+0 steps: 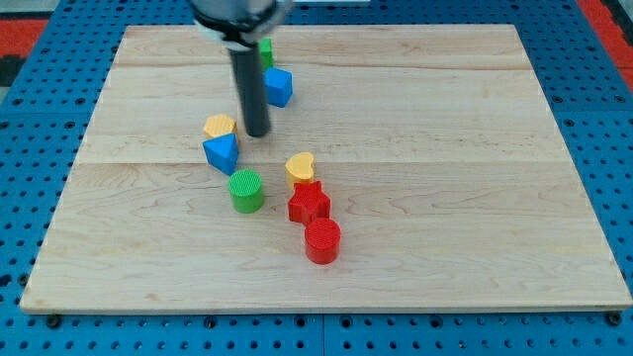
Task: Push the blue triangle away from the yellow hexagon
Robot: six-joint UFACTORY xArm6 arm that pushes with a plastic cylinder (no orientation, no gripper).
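The blue triangle (222, 151) lies left of the board's middle, touching the yellow hexagon (219, 126) just above it in the view. My tip (256, 133) rests on the board just right of both, a small gap from the hexagon's right side. The dark rod rises from there toward the view's top.
A blue block (279, 86) and a green block (265, 49), partly hidden by the rod, lie toward the view's top. A green cylinder (246, 191) sits below the triangle. A yellow heart (301, 166), red star (309, 204) and red cylinder (322, 240) run downward at the middle. The wooden board (445, 148) lies on a blue perforated table.
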